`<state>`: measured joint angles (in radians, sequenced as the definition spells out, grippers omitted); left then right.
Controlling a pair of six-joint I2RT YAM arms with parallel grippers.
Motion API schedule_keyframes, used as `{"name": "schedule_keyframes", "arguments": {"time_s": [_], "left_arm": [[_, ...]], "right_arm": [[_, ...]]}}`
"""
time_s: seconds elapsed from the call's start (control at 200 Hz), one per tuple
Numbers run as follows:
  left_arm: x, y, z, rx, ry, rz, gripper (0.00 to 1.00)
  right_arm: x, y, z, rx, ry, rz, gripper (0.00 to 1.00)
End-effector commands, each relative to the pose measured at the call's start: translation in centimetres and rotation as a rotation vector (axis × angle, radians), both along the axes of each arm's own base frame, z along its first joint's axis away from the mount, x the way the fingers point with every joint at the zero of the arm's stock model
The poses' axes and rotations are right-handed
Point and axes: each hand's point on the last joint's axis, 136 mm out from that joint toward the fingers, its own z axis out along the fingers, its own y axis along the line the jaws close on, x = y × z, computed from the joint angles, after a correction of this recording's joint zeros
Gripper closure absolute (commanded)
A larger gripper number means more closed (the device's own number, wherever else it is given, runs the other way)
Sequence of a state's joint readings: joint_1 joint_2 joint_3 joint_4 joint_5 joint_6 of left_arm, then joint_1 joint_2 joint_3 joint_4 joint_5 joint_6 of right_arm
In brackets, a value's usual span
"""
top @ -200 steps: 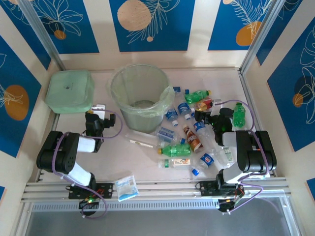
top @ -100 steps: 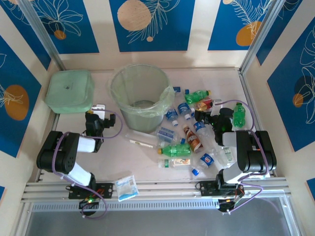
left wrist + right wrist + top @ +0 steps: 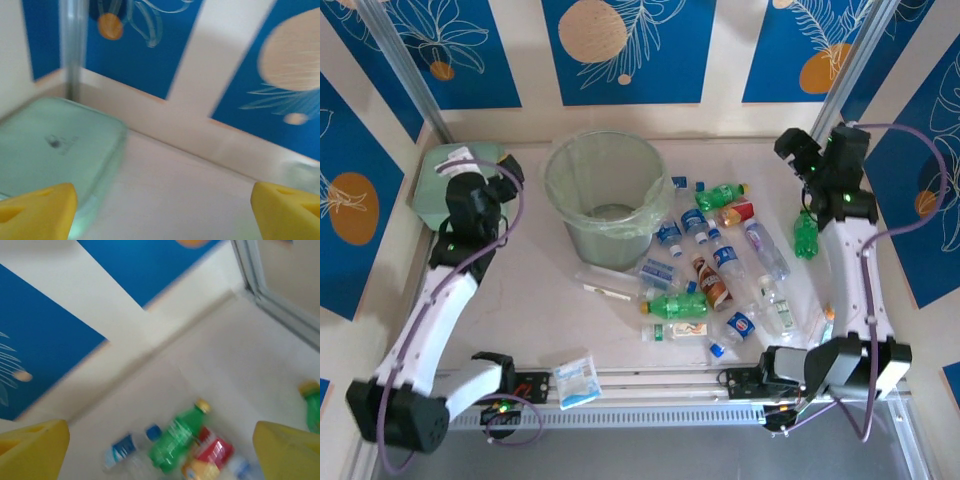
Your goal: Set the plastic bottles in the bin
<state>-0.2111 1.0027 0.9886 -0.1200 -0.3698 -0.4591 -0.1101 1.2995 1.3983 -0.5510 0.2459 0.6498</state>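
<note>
Several plastic bottles lie scattered on the table right of the bin [image 3: 605, 190], a tall round pale-green basket with a clear liner. Among them are a green one [image 3: 720, 193], a brown-labelled one [image 3: 713, 282], another green one [image 3: 677, 305] and a long clear one [image 3: 610, 280]. My left gripper [image 3: 480, 165] hangs open over the green lidded box, its yellow fingertips [image 3: 35, 210] wide apart around nothing. My right gripper [image 3: 795, 148] is raised near the back right corner, also open and empty [image 3: 160, 450]. Below it lie a green bottle [image 3: 175, 437], a red-labelled bottle [image 3: 212, 450] and a blue-labelled bottle [image 3: 122, 450].
A square pale-green lidded box [image 3: 440, 190] [image 3: 50, 145] sits at the back left beside the bin. A white-and-blue packet [image 3: 577, 380] lies by the front rail. One green bottle [image 3: 805, 235] lies close to the right wall. Blue-patterned walls enclose three sides.
Both arms have unfolded from low by the table and reached up toward the back: the left over the lidded box, the right to the back right corner. The bottles have not moved.
</note>
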Motion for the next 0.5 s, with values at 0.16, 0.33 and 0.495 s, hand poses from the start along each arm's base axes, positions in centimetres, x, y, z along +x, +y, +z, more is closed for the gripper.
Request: {"name": "schedule_keyframes", "arguments": {"time_s": [0.16,0.33,0.495], "left_arm": [[-8.0,-6.5,-7.8,-0.088,0.37,-0.291,0.14],[-9.5,-8.2,-5.5,-0.086,0.357,-0.4,0.14],[-9.4,-9.8,-3.0,-0.089,0.336,-0.477,0.12]], "right_arm": [[-6.1,-3.3,-12.6,0.051,0.552,-0.15,0.14],[-5.0,-6.1,-16.2,0.074,0.669,-0.151,0.17],[-4.4,-9.1,-19.5,0.024,0.786,-0.21,0.16]]}}
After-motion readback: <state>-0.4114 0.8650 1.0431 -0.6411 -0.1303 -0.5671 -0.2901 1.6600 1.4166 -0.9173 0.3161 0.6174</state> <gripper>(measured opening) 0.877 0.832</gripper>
